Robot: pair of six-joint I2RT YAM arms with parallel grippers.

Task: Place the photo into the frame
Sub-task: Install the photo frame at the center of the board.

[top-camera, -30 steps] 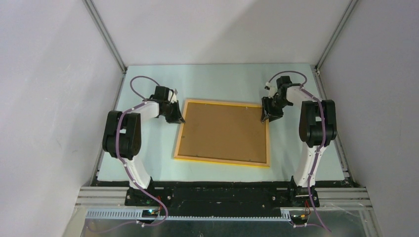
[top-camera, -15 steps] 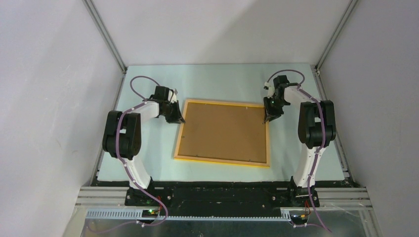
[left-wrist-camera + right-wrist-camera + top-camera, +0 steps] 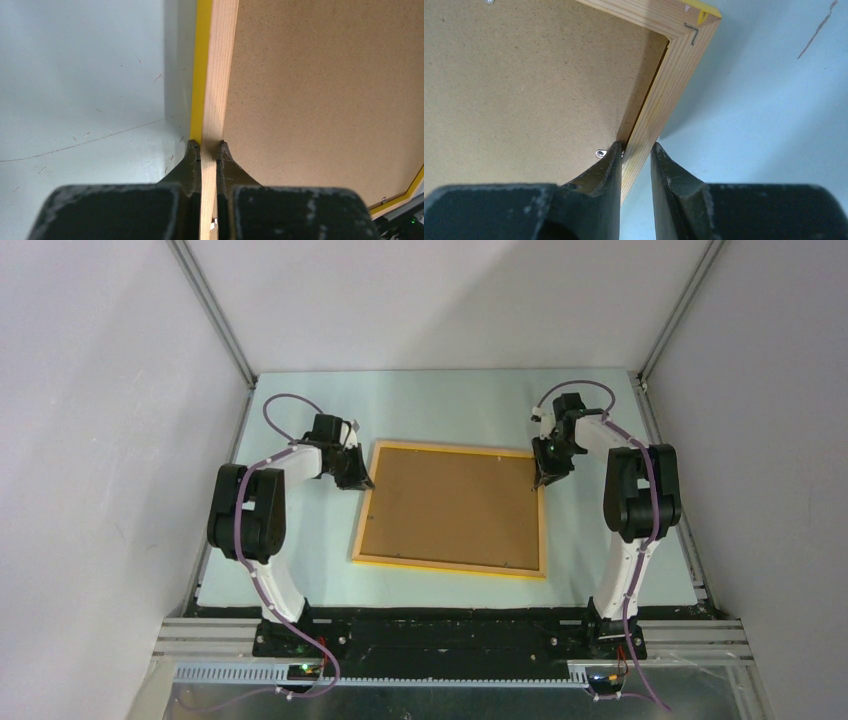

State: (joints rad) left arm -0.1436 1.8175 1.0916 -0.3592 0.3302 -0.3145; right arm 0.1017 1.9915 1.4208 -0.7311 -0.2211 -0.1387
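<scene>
The left jaws are clamped on one side rail of the frame [image 3: 215, 75], one finger outside it and one inside against the brown board [image 3: 450, 505]. The right jaws pinch the opposite rail just short of its far corner. The frame spans between both pairs over the table [image 3: 450, 405], back side up.
</scene>
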